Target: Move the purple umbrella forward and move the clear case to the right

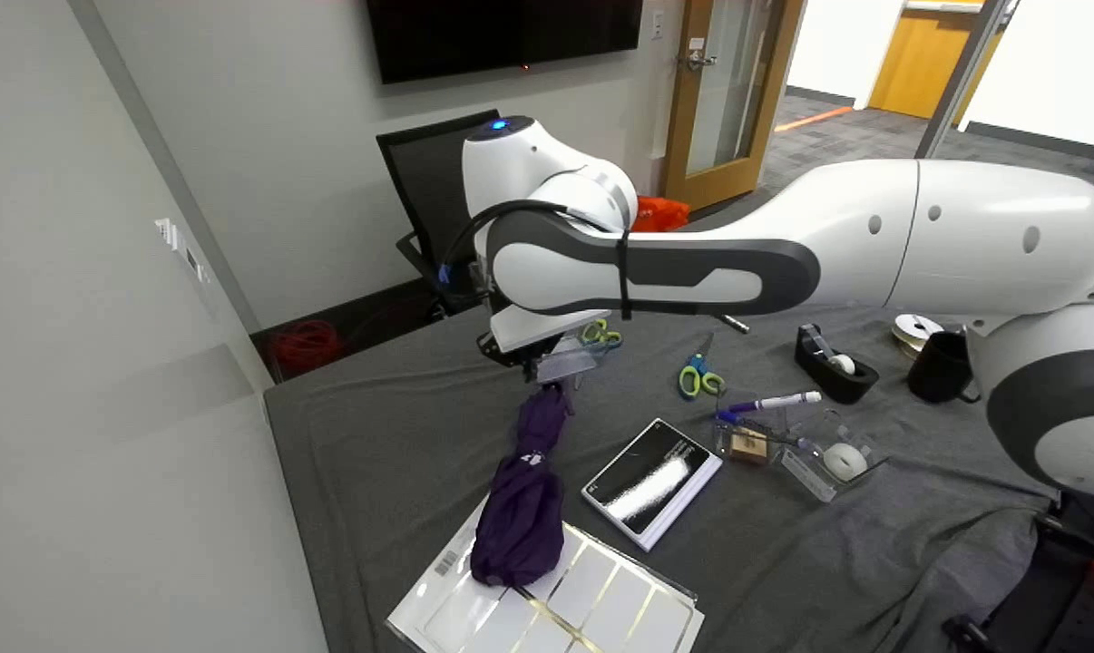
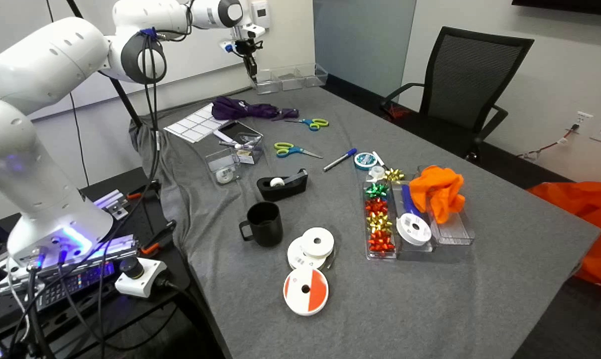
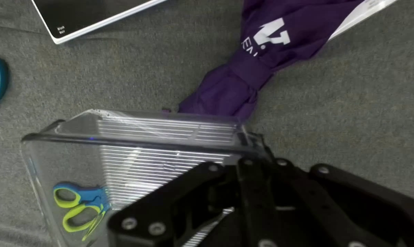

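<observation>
One clear case (image 3: 141, 161): reaching left from the pincer (image 3: 256, 151) in the wrist view, seemingly raised off the surface (image 3: 124, 79).
Purple umbrella (image 3: 255, 67): on the surface, beyond the pincer in that view, long axis slanting, narrow end toward pincer and case.
Pincer: closed on the clear case's wall.
Coming move: probably lowering the case without snagging that narrow end.

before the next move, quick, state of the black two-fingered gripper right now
Black gripper: closed, holding the clear rectangular plastic case at one end.
</observation>
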Controlling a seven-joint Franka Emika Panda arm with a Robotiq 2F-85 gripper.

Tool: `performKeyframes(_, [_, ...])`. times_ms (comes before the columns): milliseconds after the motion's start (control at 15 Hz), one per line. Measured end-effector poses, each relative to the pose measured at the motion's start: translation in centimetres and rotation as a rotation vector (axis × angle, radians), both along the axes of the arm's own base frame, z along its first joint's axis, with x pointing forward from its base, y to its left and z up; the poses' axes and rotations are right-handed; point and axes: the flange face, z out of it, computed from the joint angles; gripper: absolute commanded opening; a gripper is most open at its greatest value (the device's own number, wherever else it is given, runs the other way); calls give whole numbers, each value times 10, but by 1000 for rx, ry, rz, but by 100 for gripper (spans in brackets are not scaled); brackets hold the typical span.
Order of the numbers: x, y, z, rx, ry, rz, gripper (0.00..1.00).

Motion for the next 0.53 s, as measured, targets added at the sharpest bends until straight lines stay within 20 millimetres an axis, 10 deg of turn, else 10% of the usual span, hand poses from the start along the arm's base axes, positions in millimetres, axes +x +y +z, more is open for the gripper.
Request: performKeyframes(533, [5, -9, -1, -1, 2, -5, 1])
